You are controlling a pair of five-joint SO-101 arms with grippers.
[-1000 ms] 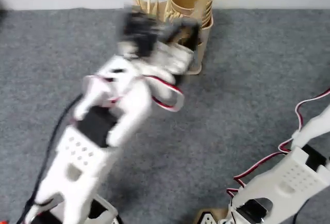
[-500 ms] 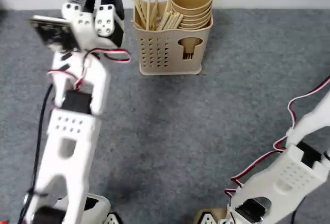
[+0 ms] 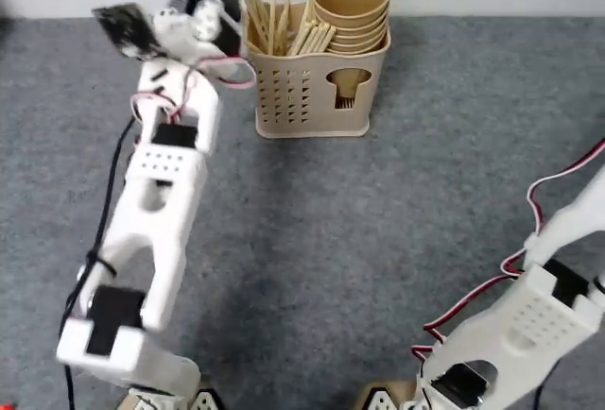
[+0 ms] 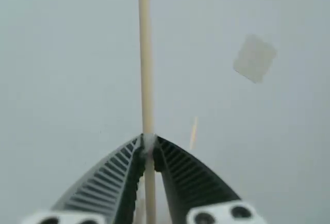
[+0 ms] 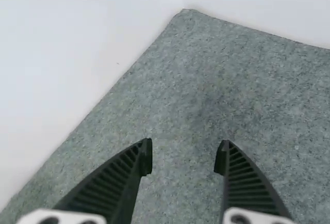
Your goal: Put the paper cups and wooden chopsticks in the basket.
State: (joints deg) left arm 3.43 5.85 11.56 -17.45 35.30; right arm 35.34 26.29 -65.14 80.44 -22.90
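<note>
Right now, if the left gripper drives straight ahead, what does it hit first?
Likely the pale wall; the left gripper is shut on a chopstick sticking out ahead, so its tip would touch first. Depth unclear.

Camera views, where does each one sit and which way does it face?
High view: overhead, looking down at basket, mat and both arms.
Left wrist view: along left gripper, shut on a chopstick, toward pale wall.
Right wrist view: past open right gripper, down at mat.
High and right wrist views share the mat.

Far end of chopstick [image 4: 146, 53] off-frame
</note>
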